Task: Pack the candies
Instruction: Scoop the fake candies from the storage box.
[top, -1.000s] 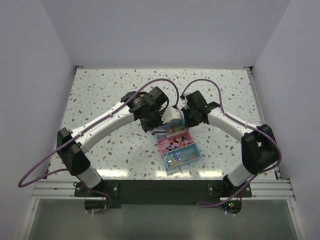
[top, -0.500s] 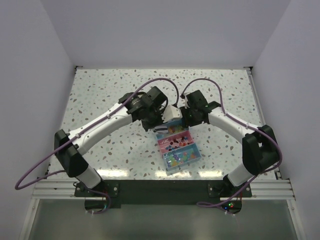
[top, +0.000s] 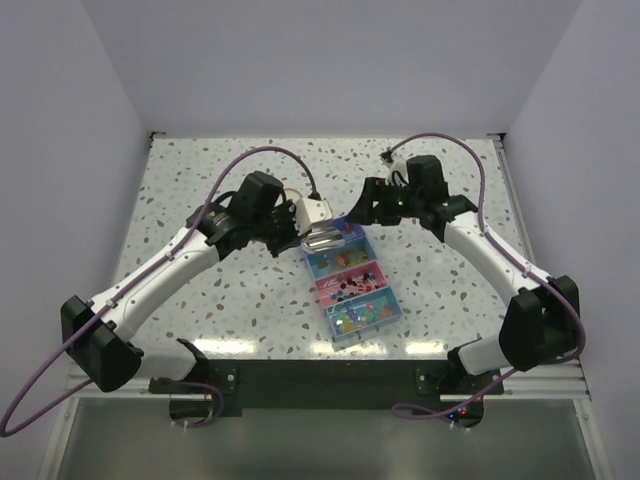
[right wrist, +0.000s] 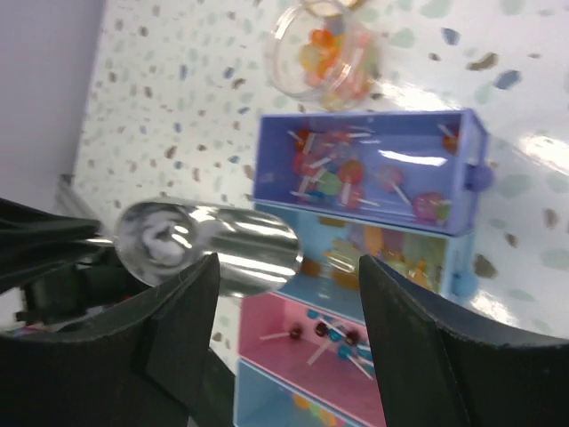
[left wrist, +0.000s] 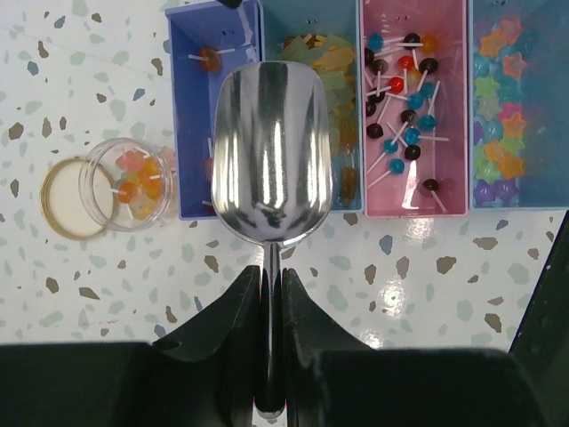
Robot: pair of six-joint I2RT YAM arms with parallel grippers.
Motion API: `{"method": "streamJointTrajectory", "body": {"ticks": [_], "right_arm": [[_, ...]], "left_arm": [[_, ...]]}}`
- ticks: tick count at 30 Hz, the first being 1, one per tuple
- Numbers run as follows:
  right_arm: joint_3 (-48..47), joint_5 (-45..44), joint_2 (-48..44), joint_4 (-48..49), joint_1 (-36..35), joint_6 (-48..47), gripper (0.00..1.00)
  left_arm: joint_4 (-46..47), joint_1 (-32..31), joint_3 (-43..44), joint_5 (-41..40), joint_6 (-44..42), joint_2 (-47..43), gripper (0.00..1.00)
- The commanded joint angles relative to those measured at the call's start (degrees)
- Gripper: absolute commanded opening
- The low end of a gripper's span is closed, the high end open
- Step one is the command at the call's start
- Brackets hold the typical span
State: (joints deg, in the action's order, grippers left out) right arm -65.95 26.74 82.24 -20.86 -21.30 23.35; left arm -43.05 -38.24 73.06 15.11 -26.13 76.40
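The scoop (left wrist: 272, 156) hides much of the teal compartment (left wrist: 336, 36) and one side of the purple compartment (left wrist: 197, 116), covering part of the candies (left wrist: 327, 64) there. Its handle runs down between the fingers of the left gripper (left wrist: 271, 280). The top edge crops the box (left wrist: 414, 210), and the right edge crops the star compartment (left wrist: 511, 107). The right wrist view is blurred. There the jar (right wrist: 324, 49) is cropped at the top, and one finger (right wrist: 182, 329) of the right gripper (right wrist: 289, 267) hides the box's lower right part. From above, single candies are too small to tell apart.

A robot lab cell: plain white walls (top: 330, 60), speckled tabletop (top: 180, 170), aluminium mounting rail (top: 550, 382).
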Motion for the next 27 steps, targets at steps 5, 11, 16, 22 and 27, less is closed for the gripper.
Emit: {"method": "streamJointTrajectory", "body": {"ticks": [5,11,16,22,27], "right_arm": [[4.95,15.79,3.19,14.27,1.00,11.27,0.67],[7.15,17.37,4.77,16.82,1.96,12.33,0.67],[8.21,20.19,5.57,20.95,2.05,15.23,0.58],[8.65,23.44,6.53,24.64,2.14,17.07,0.33],[10.23,25.72,6.27,29.28,2.84,20.32,0.01]], "left_arm": [[16.15,2.64,-7.48,7.47,1.70,-6.79,0.00],[18.26,3.69,-9.68,9.40,2.31,-8.19,0.00],[19.23,4.40,-11.00,11.78,2.31,-8.90,0.00],[25.72,6.68,-15.57,16.17,4.07,-10.83,0.00],[29.59,9.23,-18.99,20.47,4.77,-12.15,0.00]]}}
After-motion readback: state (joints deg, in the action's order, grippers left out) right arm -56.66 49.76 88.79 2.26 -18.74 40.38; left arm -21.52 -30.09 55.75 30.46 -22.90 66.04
